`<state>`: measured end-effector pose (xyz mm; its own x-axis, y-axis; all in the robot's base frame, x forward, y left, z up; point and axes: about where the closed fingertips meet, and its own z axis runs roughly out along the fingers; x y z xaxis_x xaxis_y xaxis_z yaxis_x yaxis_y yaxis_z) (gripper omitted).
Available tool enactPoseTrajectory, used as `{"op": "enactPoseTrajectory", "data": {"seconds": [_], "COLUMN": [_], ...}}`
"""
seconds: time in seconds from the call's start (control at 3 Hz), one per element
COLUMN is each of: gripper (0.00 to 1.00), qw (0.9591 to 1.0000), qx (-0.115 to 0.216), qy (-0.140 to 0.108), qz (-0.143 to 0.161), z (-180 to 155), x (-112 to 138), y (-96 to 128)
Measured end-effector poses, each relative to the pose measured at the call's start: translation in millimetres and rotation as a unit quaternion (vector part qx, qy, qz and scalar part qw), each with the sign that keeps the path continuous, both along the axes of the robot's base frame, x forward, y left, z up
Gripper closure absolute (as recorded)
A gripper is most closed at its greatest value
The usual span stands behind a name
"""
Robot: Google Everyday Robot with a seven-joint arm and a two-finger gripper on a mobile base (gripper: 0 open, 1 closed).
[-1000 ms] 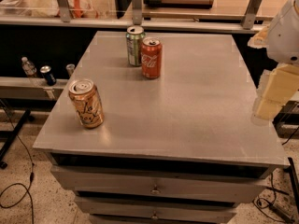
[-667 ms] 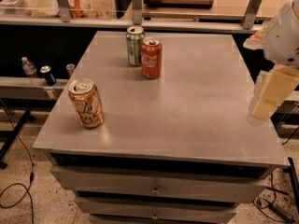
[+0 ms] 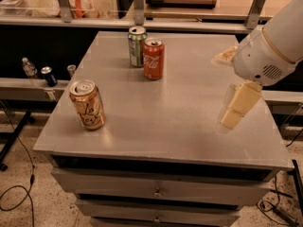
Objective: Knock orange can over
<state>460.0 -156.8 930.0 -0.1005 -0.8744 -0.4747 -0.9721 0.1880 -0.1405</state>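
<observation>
— Standing or toppled, the orange can (image 3: 87,104)?
— Standing upright near the table's (image 3: 184,112) front-left corner, untouched. Pincer (image 3: 238,107) is hovering well apart over the right edge, gripping nothing; it is fully open. Whole knock is remaining.

Vantage: I look down from above the front edge of the table (image 3: 189,103).
Facing: toward the far counter (image 3: 227,11).
Range: near; the whole tabletop fits.
Gripper (image 3: 231,119): hangs over the table's right side.
</observation>
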Motion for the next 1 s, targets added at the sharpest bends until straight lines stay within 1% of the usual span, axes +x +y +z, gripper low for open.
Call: {"op": "enactPoseTrajectory", "data": {"seconds": [0.33,0.67,1.0], "gripper": [0.0,0.0,0.0], "qw": [0.9961,0.9945,0.9947], "qx": [0.082,0.098,0.096], "qy": [0.004,0.005,0.005], "qz": [0.032,0.037,0.037], "z": [-14.4,-11.2,-11.4], "x": [10.3,9.4,9.4], "y": [34.7,43.1,42.8]}}
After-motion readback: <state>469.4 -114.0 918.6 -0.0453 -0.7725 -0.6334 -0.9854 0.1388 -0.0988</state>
